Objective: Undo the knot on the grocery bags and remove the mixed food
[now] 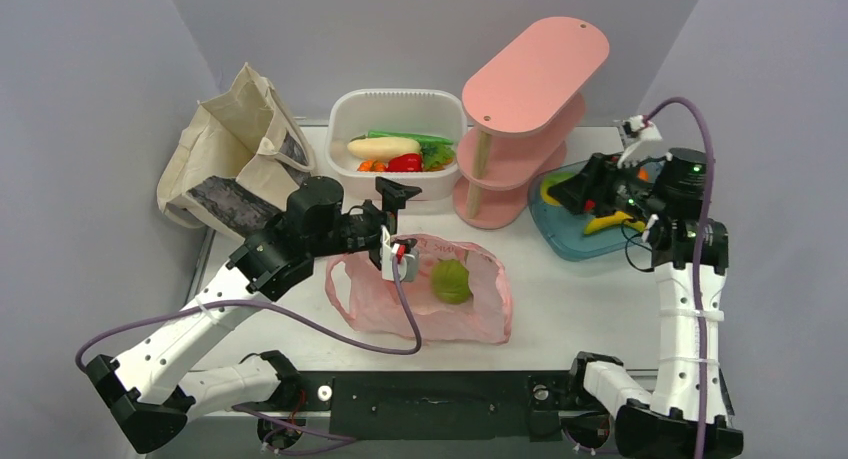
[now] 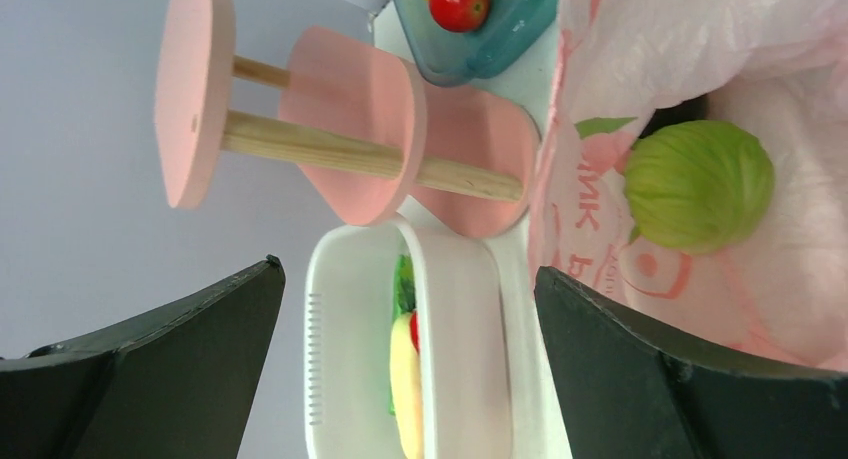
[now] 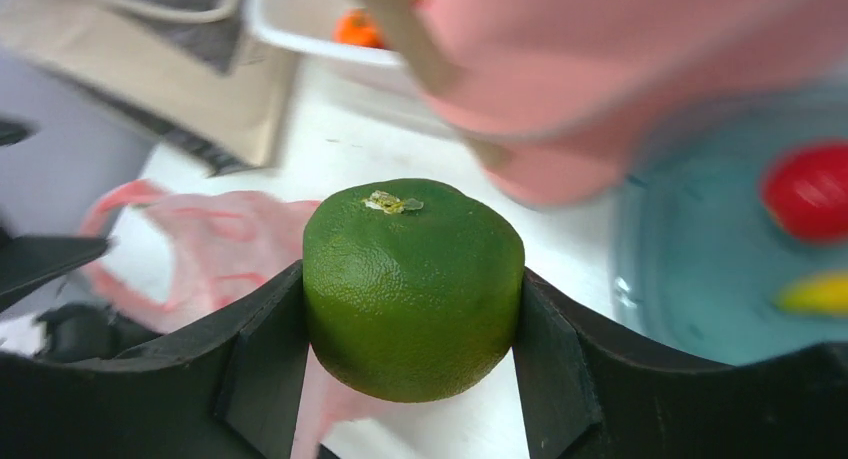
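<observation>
The pink plastic bag lies open at the table's front middle, with a round green vegetable inside it. At the back left the beige canvas tote stands slumped. My left gripper hangs open and empty at the bag's back rim, between the bag and the white tub. A long white radish lies in that tub. My right gripper is shut on a green lime above the left end of the blue tray.
The tub also holds a red pepper and greens. A pink three-tier shelf stands between tub and tray. The tray holds a red apple and a banana.
</observation>
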You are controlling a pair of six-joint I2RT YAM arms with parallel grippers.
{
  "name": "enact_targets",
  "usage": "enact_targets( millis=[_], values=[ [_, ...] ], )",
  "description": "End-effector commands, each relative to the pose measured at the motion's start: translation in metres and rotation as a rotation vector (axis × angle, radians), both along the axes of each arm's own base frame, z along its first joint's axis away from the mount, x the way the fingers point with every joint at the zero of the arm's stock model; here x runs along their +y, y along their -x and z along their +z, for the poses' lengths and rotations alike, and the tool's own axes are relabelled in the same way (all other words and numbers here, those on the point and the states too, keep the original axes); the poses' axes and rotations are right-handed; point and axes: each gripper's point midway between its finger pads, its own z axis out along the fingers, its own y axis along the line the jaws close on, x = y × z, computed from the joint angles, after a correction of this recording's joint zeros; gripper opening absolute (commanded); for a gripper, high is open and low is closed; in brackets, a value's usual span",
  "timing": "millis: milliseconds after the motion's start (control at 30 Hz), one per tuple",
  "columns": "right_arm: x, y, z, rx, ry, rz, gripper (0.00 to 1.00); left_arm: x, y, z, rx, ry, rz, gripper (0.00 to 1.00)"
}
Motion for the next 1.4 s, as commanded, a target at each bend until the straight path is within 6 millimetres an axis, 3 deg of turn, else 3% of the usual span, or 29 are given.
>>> enact_targets(
  millis=[0,100,233,433,633,900,1067,1100,1367],
  values=[
    [-0.068,0.014,-0.045,0.15,0.13,-0.149,0.0,0.011,0.012,-0.007,0.063,-0.023,0.003,0.97],
    [-0.114,0.001,-0.079,0.255,0.287,-0.319,0.0,0.013,0.017,-0.017,0.126,-0.05,0.001,0.97],
    [-0.158,-0.023,-0.112,0.314,0.444,-0.428,0.0,0.014,0.013,-0.023,0.215,-0.047,0.042,0.97],
    [-0.193,-0.077,-0.155,0.3,0.612,-0.454,0.0,0.015,0.011,-0.042,0.299,-0.07,0.067,0.97],
    [-0.192,-0.114,-0.184,0.298,0.667,-0.412,0.0,0.02,0.013,-0.057,0.334,-0.095,0.086,0.97],
    [-0.172,-0.129,-0.222,0.325,0.668,-0.343,0.05,0.03,0.016,-0.068,0.334,-0.12,0.111,0.97],
    [-0.16,-0.126,-0.243,0.374,0.64,-0.327,0.4,0.033,0.022,-0.079,0.363,-0.137,0.11,0.97],
    [-0.159,-0.125,-0.245,0.379,0.636,-0.325,0.43,0.033,0.024,-0.081,0.37,-0.142,0.103,0.97],
    [-0.158,-0.112,-0.234,0.366,0.625,-0.344,0.82,0.029,0.04,-0.108,0.366,-0.184,0.023,0.97]
  ],
)
